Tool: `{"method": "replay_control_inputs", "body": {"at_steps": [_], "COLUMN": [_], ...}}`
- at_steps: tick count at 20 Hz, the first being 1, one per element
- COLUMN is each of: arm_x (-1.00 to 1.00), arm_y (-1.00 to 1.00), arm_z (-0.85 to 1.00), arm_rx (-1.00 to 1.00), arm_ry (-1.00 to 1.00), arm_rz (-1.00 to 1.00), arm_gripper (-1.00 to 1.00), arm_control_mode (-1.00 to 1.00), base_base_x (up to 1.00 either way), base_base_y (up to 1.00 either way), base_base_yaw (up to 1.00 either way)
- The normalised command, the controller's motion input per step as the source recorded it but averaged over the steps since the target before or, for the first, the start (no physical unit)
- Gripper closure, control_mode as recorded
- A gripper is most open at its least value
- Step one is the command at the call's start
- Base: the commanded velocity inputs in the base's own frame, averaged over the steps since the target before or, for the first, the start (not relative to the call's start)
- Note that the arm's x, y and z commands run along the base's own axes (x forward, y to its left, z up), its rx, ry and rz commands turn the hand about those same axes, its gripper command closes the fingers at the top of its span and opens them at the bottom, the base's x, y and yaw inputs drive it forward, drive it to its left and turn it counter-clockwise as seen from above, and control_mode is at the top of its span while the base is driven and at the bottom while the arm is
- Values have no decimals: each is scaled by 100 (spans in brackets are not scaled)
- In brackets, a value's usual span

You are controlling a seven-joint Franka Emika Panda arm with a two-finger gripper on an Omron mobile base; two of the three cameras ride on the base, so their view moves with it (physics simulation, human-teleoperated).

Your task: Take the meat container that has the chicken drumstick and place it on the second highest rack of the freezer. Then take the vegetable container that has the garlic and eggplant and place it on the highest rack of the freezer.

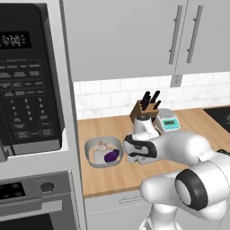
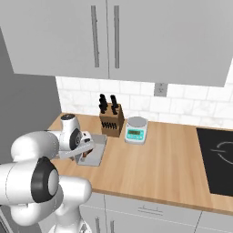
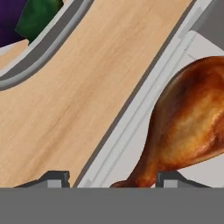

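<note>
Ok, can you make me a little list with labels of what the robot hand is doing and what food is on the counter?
gripper: down low over the meat container's rim, one fingertip on each side of it
meat container: on the wooden counter, chicken drumstick inside
vegetable container: beside it, apart, holds eggplant and garlic
behind: knife block, kitchen scale

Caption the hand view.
Fingers straddle the meat container's rim, chicken drumstick inside, vegetable container beyond.
</note>
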Motion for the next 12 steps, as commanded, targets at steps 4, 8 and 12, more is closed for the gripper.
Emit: {"method": "replay_control_inputs", "body": {"at_steps": [4,8,12], "arm_x": [0,-11,-19], "arm_y": [0,0,0], "arm_z": [-15,0,0], "arm_rx": [0,0,0], "arm_ry": [0,-3,-2], "arm_rz": [0,0,0], "arm_gripper": [100,100,100], "arm_control_mode": [-100,-100,-100], "base_base_x": [0,0,0], "base_base_y": [0,0,0], "base_base_yaw": [0,0,0]}}
